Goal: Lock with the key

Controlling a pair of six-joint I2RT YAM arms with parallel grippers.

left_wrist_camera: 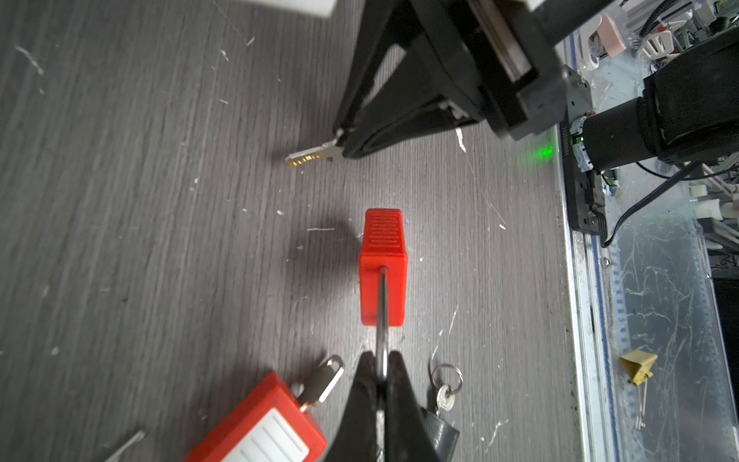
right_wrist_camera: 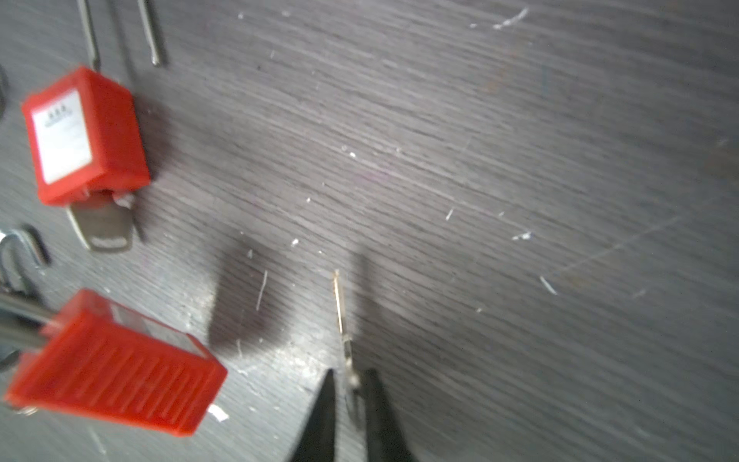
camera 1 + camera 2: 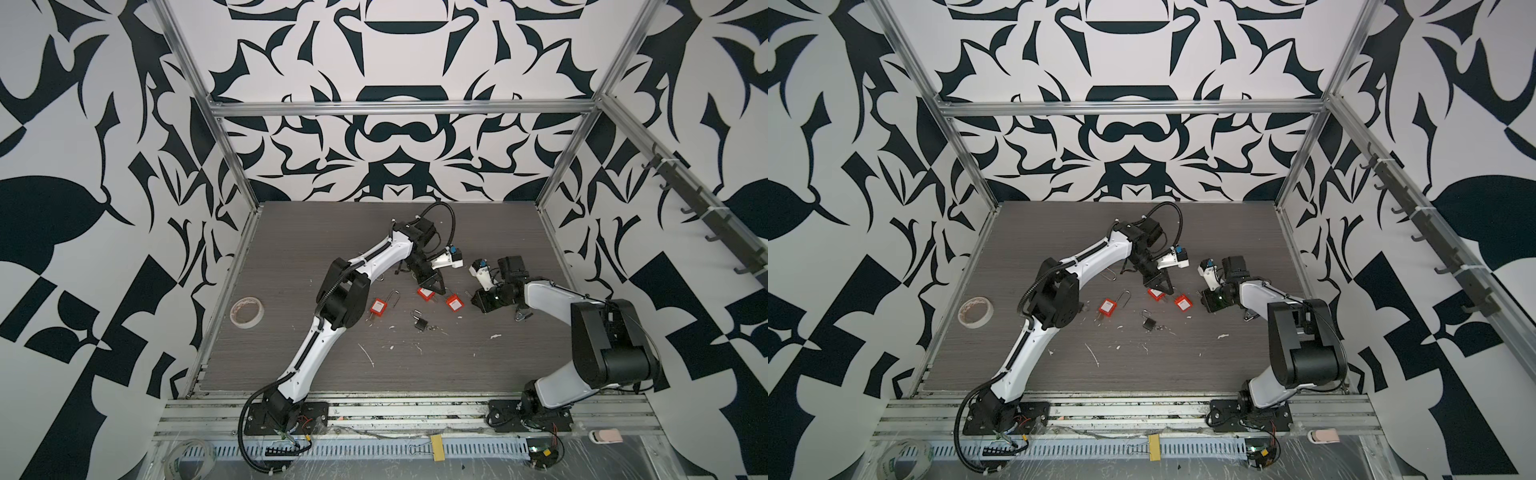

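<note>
A red padlock [image 1: 383, 276] hangs off the table by its steel shackle, and my left gripper [image 1: 382, 370] is shut on that shackle. Both top views show this padlock [image 3: 454, 303] [image 3: 1182, 303] just beyond the left gripper [image 3: 435, 289] [image 3: 1168, 291]. The silver key [image 1: 310, 156] sticks out of my right gripper [image 3: 473, 297] [image 3: 1202, 297], off to one side of the padlock and not touching it. In the right wrist view the key [image 2: 342, 316] lies edge-on between the right gripper's [image 2: 348, 374] tips, which stand slightly apart with a gap beside it. The padlock [image 2: 116, 368] is close by.
A second red padlock [image 3: 425, 293] with a key in it lies under the left fingers. A third [image 3: 379, 306] with a long shackle lies further left. A small black padlock [image 3: 419, 324] with a key ring lies in front, and a tape roll [image 3: 247, 312] sits at the left edge.
</note>
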